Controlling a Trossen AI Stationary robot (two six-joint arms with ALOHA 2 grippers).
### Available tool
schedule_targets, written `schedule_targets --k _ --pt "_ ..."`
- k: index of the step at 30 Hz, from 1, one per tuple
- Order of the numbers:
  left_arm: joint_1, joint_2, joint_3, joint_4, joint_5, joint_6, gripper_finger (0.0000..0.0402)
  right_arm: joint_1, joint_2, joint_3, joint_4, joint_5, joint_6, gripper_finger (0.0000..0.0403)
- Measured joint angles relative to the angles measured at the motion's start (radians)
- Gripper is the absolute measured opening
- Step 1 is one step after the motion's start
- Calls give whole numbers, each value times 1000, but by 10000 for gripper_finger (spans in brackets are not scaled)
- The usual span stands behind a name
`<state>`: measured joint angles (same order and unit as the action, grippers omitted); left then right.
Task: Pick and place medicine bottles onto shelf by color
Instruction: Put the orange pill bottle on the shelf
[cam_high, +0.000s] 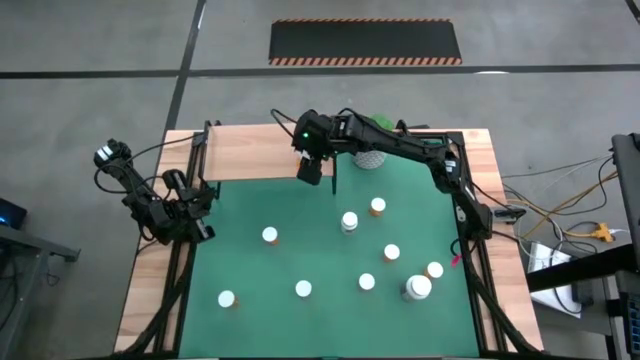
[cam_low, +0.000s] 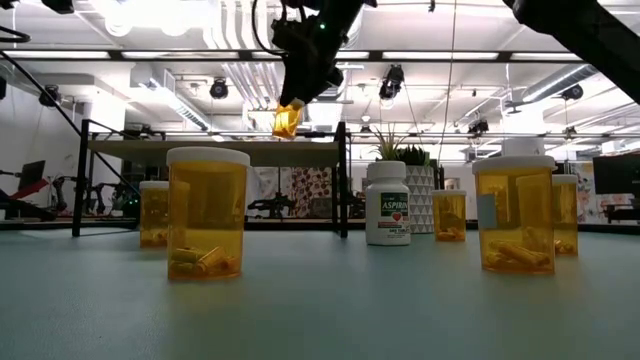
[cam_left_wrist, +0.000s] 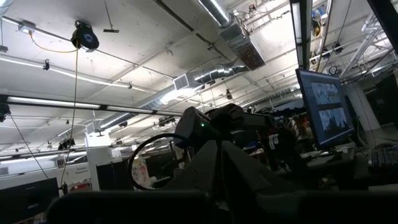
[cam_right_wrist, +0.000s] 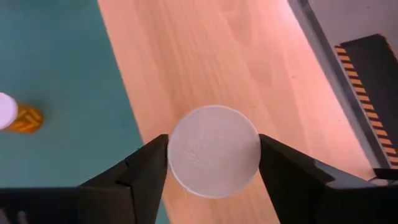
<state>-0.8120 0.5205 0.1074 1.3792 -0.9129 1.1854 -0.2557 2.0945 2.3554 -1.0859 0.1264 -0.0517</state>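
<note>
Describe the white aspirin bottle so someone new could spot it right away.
Start at the wooden shelf at the back of the green mat. Just right of it, before the potted plant, stands the aspirin bottle. It is opaque white with a printed label; its neighbours are see-through orange.

- Round white plastic bottle cap (cam_right_wrist: 214, 151), seen from above, flanked on both sides by the two dark fingers (cam_right_wrist: 142, 171) of the right claw (cam_right_wrist: 214, 163).
- Light wooden shelf board (cam_right_wrist: 224, 62) beneath the cap.
- Green bench mat (cam_right_wrist: 62, 74) beside the board.
- Small orange white-capped pill bottle (cam_right_wrist: 17, 116) on the mat, well apart.
</note>
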Motion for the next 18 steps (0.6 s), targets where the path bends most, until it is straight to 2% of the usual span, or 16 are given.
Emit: schedule_targets --k 4,8,14,18 --pt "0 0 0 0 0 0 6 2 0 0 1 -3 -1 256" --pt "0 0 0 0 0 0 6 1 -3 0 4 2 -4 261" --pt "0 0 0 0 0 -1 6 23 -82 0 -37 5 -1 249" --pt "0 0 0 0 2 -3 6 104 -179 -65 4 9 -18 231"
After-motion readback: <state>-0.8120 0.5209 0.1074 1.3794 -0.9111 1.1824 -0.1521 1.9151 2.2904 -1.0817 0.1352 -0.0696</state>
